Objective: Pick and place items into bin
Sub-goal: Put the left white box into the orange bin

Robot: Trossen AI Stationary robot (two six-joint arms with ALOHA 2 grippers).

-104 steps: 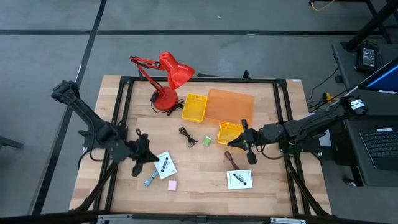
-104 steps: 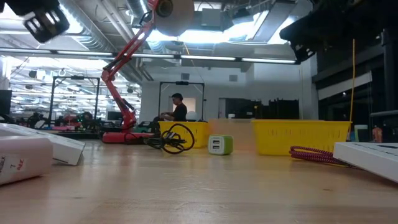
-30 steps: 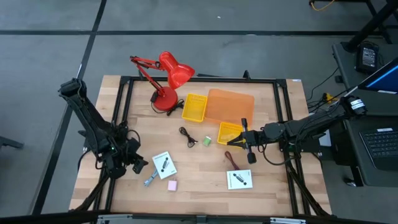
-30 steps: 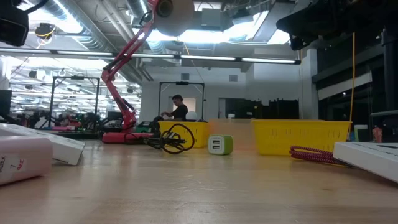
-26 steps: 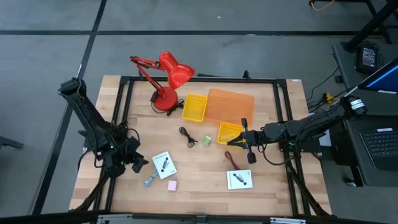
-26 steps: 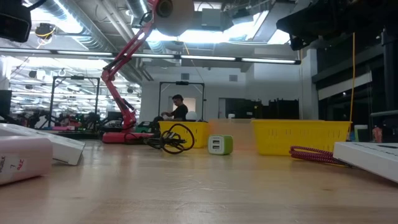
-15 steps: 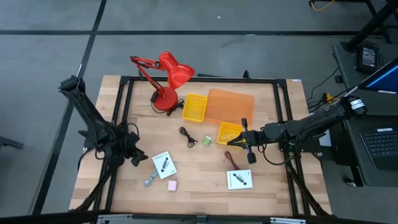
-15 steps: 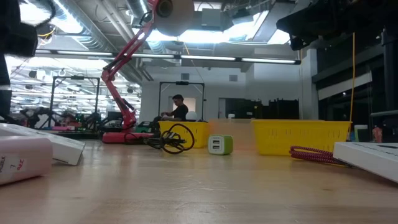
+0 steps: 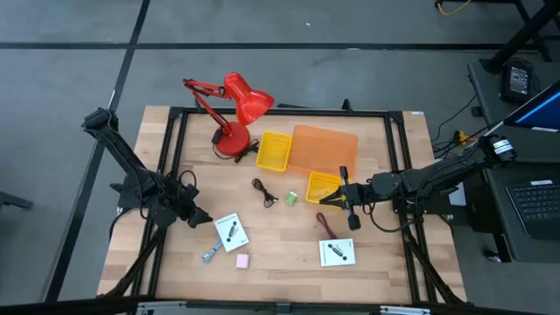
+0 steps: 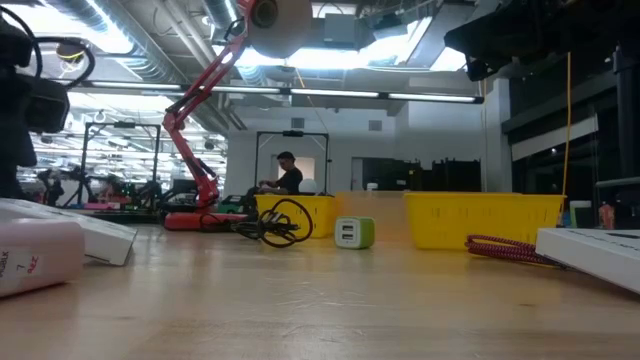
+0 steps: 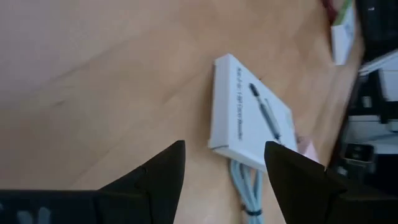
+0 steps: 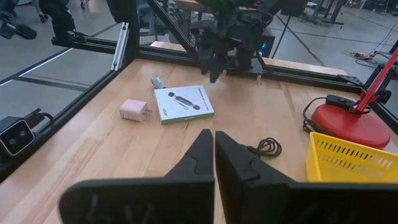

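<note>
now left claw point(image 9: 199, 219) hovers agape beside white card point(image 9: 231, 232).

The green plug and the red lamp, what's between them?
The black cable lies between the green plug and the red lamp; the high view shows it.

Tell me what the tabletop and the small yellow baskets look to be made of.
Tabletop: pale wood with a matt finish, its plank seams and grain visible. Yellow baskets: probably moulded plastic, judging by the uniform bright colour and slotted walls in the right wrist view.
</note>
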